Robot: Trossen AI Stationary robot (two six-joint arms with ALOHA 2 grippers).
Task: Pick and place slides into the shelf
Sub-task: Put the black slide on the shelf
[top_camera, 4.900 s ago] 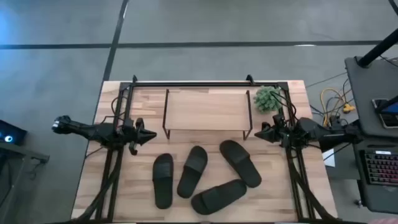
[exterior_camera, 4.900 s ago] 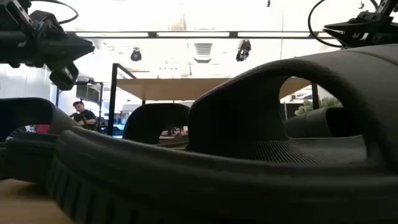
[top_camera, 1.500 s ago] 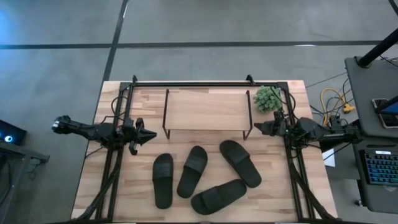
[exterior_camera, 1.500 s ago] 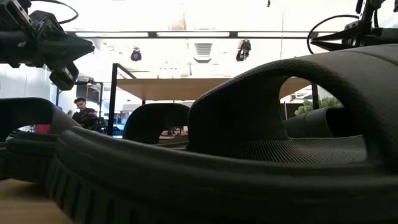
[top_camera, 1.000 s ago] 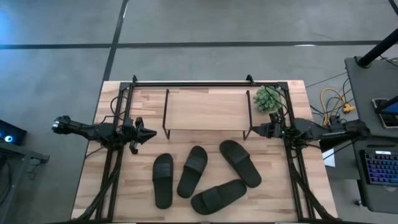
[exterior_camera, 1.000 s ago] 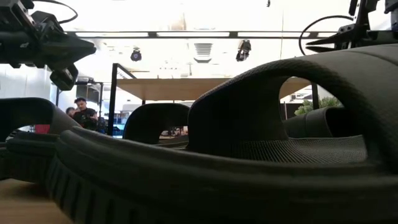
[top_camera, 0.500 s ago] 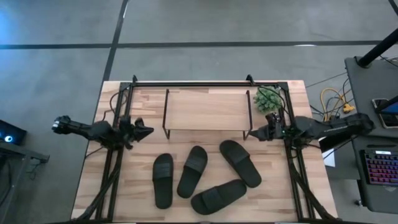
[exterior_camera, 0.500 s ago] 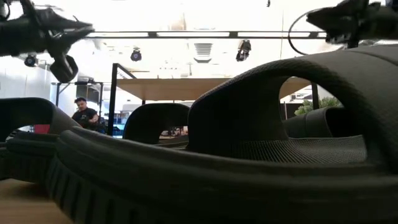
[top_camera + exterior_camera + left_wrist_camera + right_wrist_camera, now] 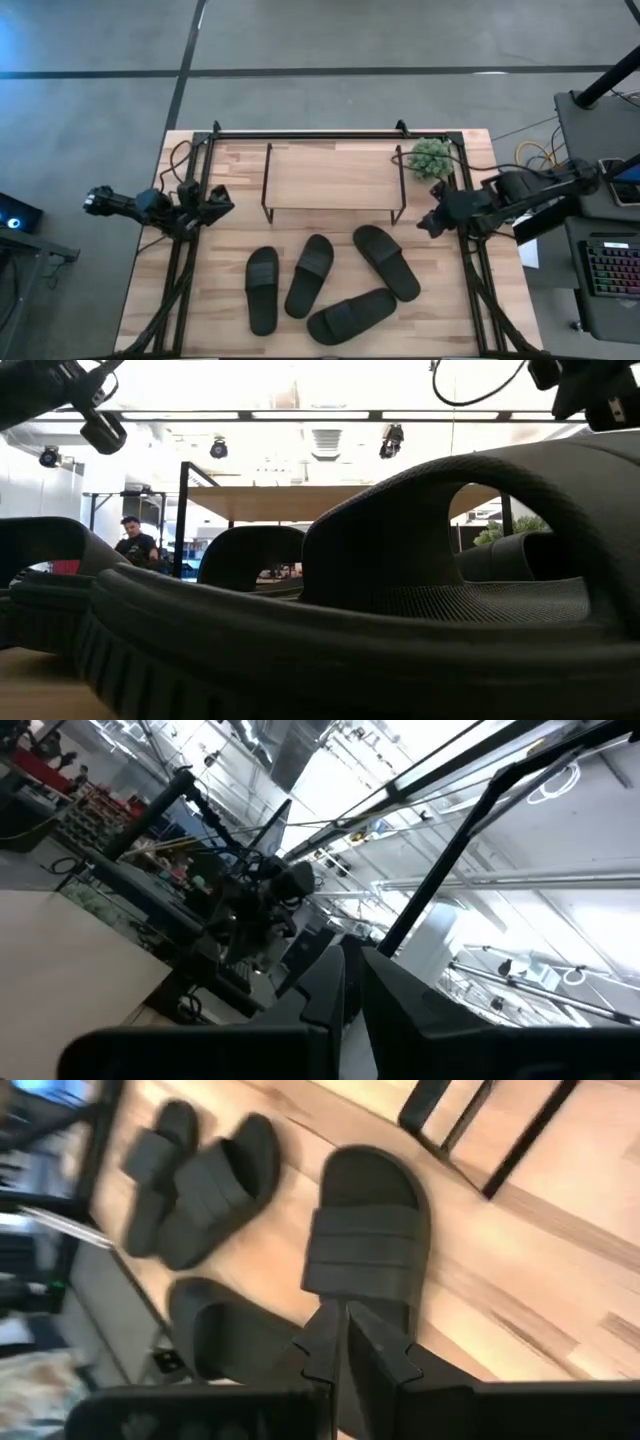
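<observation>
Four black slides lie soles down on the table's near half: the left one [image 9: 263, 290], the second [image 9: 310, 275], the rightmost [image 9: 386, 262] and the nearest [image 9: 352, 316], which fills the low view [image 9: 400, 610]. The shelf [image 9: 333, 178] stands on its wire legs behind them. My left gripper [image 9: 218, 198] hovers shut at the shelf's left, tipped up at the room [image 9: 348, 960]. My right gripper [image 9: 425, 222] hovers shut by the shelf's right leg, above the rightmost slide [image 9: 368, 1230], fingers [image 9: 340, 1318] touching nothing.
A small green plant [image 9: 432, 157] stands at the shelf's far right corner, close to my right arm. Black frame rails [image 9: 185, 270] run along both table sides. Bare wood [image 9: 225, 300] lies left of the slides. A person [image 9: 133, 545] shows far off in the room.
My left arm has risen. My left gripper has drawn back toward the table's left edge and tipped upward. My right gripper first reached toward the shelf's right leg, then pulled back slightly and tipped down toward the rightmost slide. The slides and shelf have stayed put.
</observation>
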